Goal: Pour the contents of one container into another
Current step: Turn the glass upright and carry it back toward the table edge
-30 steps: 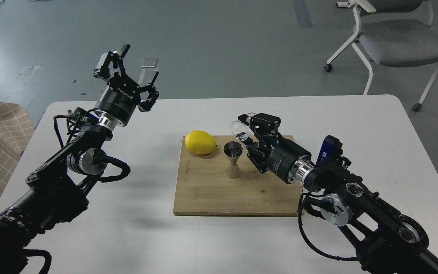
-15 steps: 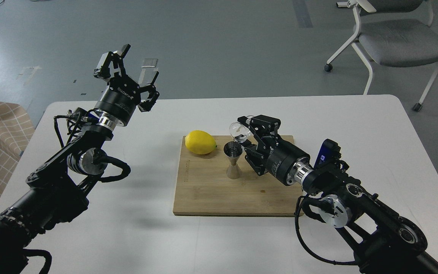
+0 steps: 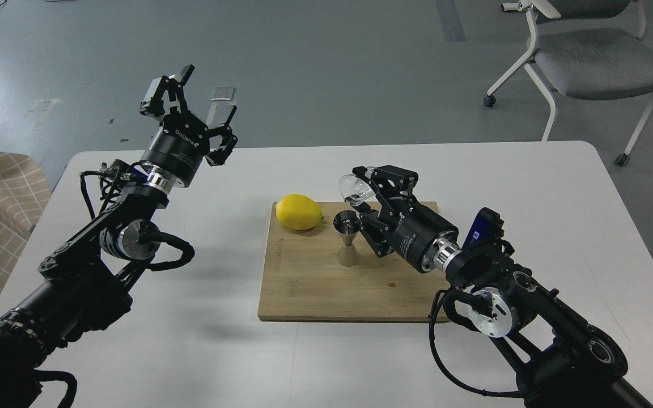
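So our glass cup (image 3: pixel 355 190) is tipped way over on its side, just above and a touch behind the steel jigger (image 3: pixel 348 238), which stands upright on the wooden board (image 3: pixel 315 283) beside the lemon (image 3: pixel 299 212). Our right hand (image 3: pixel 367 192) is clamped around the cup, wrist rolled, arm reaching in low over the white worktop (image 3: pixel 530 187). Our left hand (image 3: pixel 196 96) is spread wide, holding nothing, raised high over the worktop's far left edge.

Lab-office — grey floor (image 3: pixel 315 68), wheeled chair (image 3: pixel 587 62)
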Robot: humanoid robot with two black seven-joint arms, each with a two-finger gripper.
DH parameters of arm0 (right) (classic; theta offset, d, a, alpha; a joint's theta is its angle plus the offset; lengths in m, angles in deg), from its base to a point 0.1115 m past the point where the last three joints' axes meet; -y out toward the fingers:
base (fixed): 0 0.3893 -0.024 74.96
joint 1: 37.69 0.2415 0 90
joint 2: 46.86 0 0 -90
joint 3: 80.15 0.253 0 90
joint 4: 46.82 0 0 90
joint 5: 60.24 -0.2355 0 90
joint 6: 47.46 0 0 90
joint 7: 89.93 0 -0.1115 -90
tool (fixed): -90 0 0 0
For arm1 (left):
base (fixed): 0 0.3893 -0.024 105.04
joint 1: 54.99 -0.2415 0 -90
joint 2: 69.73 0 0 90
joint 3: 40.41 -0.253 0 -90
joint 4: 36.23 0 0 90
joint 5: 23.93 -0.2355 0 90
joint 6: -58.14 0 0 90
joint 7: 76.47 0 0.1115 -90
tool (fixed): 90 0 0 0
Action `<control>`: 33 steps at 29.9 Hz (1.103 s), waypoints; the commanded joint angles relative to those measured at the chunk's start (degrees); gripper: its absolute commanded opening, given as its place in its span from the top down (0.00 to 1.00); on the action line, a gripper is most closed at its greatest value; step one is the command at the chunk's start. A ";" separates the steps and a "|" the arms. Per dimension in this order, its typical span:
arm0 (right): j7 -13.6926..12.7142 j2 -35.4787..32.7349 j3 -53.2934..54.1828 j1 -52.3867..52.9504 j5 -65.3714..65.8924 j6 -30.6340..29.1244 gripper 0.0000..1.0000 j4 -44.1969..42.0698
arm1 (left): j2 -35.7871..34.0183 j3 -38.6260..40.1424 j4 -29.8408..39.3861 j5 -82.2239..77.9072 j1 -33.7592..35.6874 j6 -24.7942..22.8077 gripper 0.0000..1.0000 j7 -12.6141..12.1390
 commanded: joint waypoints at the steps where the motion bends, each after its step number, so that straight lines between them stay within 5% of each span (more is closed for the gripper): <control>1: 0.00 0.15 0.10 -0.33 -1.85 0.41 0.58 0.00 | 0.05 0.00 0.00 -0.04 -0.12 0.00 0.02 0.00; 33: 0.00 0.24 6.60 -3.76 -14.51 1.03 0.58 0.44 | -0.04 0.00 0.09 0.05 -0.12 0.00 0.02 0.00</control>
